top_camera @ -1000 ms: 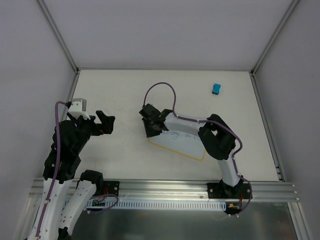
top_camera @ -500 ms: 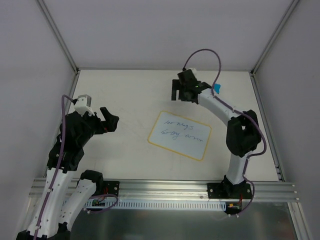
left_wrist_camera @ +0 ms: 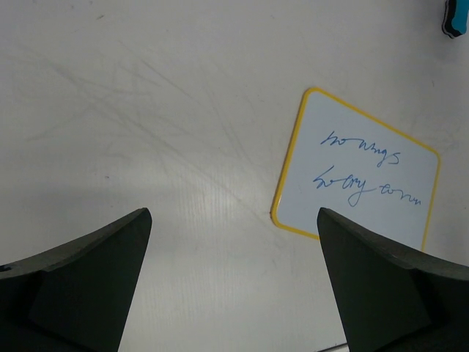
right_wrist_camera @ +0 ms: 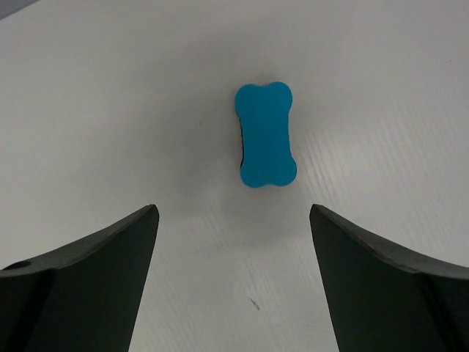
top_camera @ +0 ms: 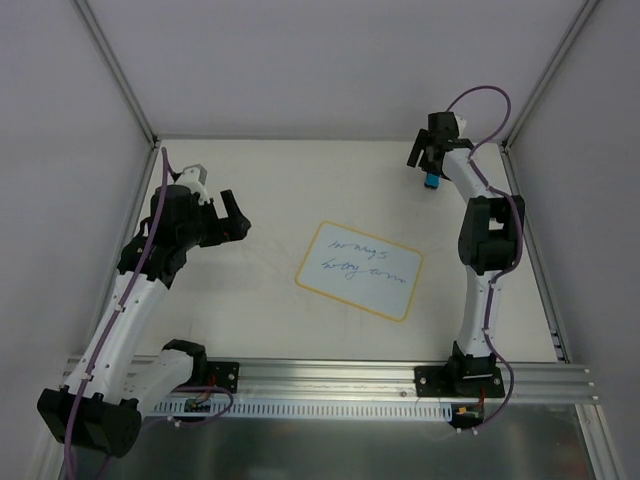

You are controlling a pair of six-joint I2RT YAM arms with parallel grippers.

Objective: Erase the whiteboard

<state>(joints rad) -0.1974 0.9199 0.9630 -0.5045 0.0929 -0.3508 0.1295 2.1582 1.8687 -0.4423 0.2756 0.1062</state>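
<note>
The whiteboard (top_camera: 360, 270) lies flat mid-table, yellow-edged, with two lines of blue handwriting; the left wrist view shows it as well (left_wrist_camera: 359, 176). A small bright-blue bone-shaped eraser (top_camera: 432, 181) rests on the table at the far right, and it is also in the right wrist view (right_wrist_camera: 266, 134). My right gripper (top_camera: 425, 160) hovers over the eraser, open; the eraser lies just beyond its fingertips (right_wrist_camera: 233, 213), untouched. My left gripper (top_camera: 238, 215) is open and empty, left of the whiteboard, above bare table (left_wrist_camera: 233, 213).
White walls with metal corner posts (top_camera: 120, 70) enclose the table on three sides. An aluminium rail (top_camera: 330, 380) runs along the near edge, carrying both arm bases. The eraser peeks into the left wrist view's top right corner (left_wrist_camera: 456, 18).
My right arm swung from over the whiteboard to the far right corner above the eraser, uncovering the writing, and its jaws opened. My left arm reached further out over the table.
</note>
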